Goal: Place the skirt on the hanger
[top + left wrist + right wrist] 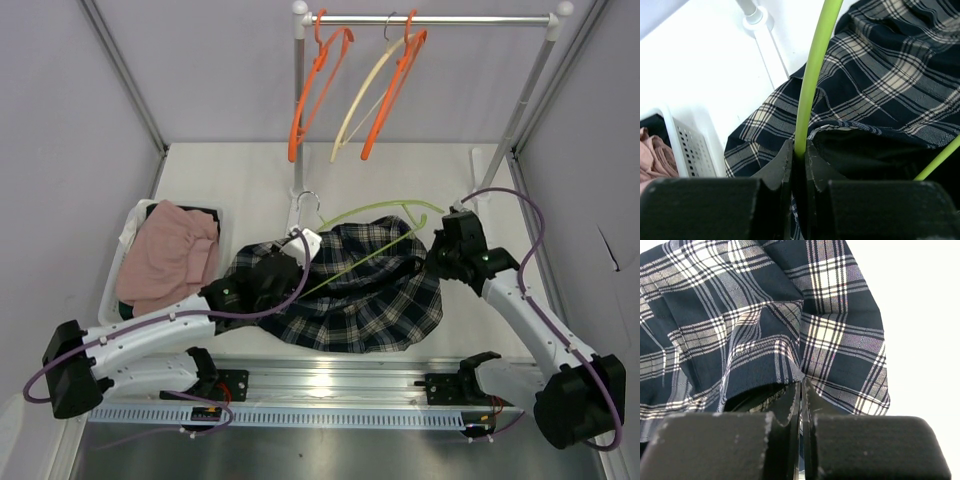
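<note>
One white basket [222, 214] at the left edge of the table [240, 170], toward the near-left corner, with a pink garment [170, 255] heaped inside and draped over the rim. Dark cloth [655, 122] just visible beneath the pink, too hidden to identify.

Just right of the basket, the left gripper [799, 152], fingers squeezed tight on the thin rod of a lime-green hanger [812, 75], rod rising straight out from between the tips. Hanger lying tilted across the middle of the table, its metal hook [310, 199] toward the far edge. One green bar lying diagonally on top of the cloth, the curved shoulder running along the cloth's far side.

Plaid skirt [370, 300], navy with white and cream checks, spread in a rumpled heap at the middle of the table, nearer the near edge than the far. Touching the hanger, not yet hung from it.

At the far edge, a garment rack [430, 19], with two orange hangers [315, 85] and one cream hanger [365, 95] between them dangling from the rail.

Toward the right edge, the right gripper [801, 390], fingers pressed together with only a sliver between them, pinching a fold at the skirt's right-hand border.
</note>
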Action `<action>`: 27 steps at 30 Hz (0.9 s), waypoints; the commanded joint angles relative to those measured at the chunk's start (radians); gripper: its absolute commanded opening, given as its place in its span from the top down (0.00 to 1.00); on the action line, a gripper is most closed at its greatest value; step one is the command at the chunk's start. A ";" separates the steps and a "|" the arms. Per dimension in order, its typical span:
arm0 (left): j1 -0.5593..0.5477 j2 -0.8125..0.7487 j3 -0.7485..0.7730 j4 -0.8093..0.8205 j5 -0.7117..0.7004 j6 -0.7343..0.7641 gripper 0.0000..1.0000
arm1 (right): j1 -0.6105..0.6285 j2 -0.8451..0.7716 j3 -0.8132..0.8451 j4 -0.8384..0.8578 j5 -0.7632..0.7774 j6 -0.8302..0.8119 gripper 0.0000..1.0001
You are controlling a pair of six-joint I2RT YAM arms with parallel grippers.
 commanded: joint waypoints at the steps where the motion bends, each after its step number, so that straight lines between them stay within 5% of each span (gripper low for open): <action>1: -0.023 0.021 0.000 0.054 -0.033 0.093 1.00 | -0.046 0.029 0.083 0.024 -0.092 -0.076 1.00; 16: -0.069 0.213 0.084 -0.107 -0.019 0.087 1.00 | -0.055 0.072 0.024 0.029 -0.074 -0.102 1.00; 23: -0.068 0.232 0.149 -0.170 0.095 0.005 0.54 | 0.034 0.065 -0.018 0.044 -0.008 -0.084 1.00; 27: -0.065 0.209 0.188 -0.181 0.131 -0.049 0.44 | 0.071 0.069 -0.058 0.072 -0.001 -0.059 1.00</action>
